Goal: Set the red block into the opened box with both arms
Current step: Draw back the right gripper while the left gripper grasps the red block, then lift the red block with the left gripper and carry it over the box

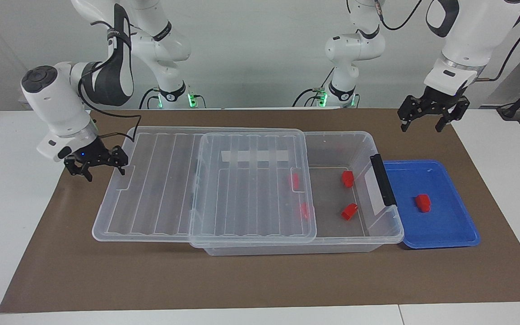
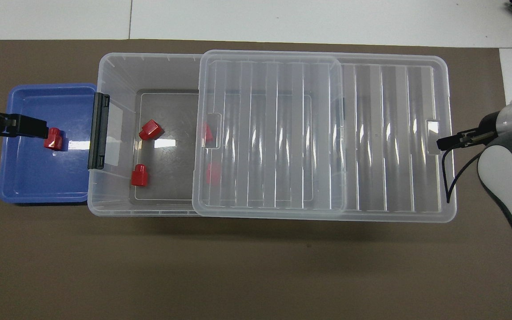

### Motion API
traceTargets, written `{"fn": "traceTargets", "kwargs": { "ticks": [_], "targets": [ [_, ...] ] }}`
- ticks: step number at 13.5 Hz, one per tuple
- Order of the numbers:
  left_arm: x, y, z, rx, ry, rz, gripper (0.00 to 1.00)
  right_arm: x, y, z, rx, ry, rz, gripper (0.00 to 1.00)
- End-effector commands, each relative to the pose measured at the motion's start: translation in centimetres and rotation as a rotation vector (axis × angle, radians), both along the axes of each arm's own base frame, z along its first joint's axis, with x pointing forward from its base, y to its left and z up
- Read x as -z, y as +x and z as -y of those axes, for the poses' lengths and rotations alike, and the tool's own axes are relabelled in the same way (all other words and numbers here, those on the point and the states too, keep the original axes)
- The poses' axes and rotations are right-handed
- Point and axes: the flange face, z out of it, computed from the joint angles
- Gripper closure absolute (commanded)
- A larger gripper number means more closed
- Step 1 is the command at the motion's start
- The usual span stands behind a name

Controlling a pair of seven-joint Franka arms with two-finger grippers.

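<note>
One block (image 1: 422, 202) is sitting in the tray (image 1: 449, 234), four more in the half-open box (image 1: 377, 234). Left gripper (image 1: 428, 120) is hanging over the counter with jaws spread; right gripper (image 1: 95, 166), spread too, is hooking the lid (image 1: 151, 180).

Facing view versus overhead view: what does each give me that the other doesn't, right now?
The facing view shows more of both arms: the left tool hangs open in the air near the shallow blue plastic tray's robot-side edge, and the right tool is open at the ribbed clear lid's end. Only the overhead view shows the large clear plastic box's open floor from straight above. Both show the lid slid toward the right arm's end, the small red plastic block on the tray, and more red blocks inside the box.
</note>
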Motion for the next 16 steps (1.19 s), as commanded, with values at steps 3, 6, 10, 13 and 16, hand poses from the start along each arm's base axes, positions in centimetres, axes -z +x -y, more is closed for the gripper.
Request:
{"fn": "traceTargets", "kwargs": {
  "ticks": [3, 6, 10, 13, 16],
  "targets": [
    [9.1, 2.9, -5.5, -0.018, 0.011, 0.033, 0.00, -1.4, -0.3, -0.6, -0.022, -0.003, -0.028, 0.01],
    [15.6, 4.4, -9.0, -0.078, -0.007, 0.071, 0.00, -4.8, -0.4, -2.0, 0.091, 0.004, -0.027, 0.00],
    [23.9, 4.2, -10.5, -0.116, -0.021, 0.089, 0.00, -11.4, -0.2, -7.0, 0.326, 0.021, -0.026, 0.00],
    [28.2, 4.6, -12.8, -0.114, -0.022, 0.091, 0.00, -14.2, -0.9, -9.8, 0.423, 0.022, -0.039, 0.00],
    [30.2, 4.3, -14.2, -0.085, -0.016, 0.104, 0.00, -15.7, -2.3, -9.6, 0.431, -0.013, -0.042, 0.00]
  ]
}}
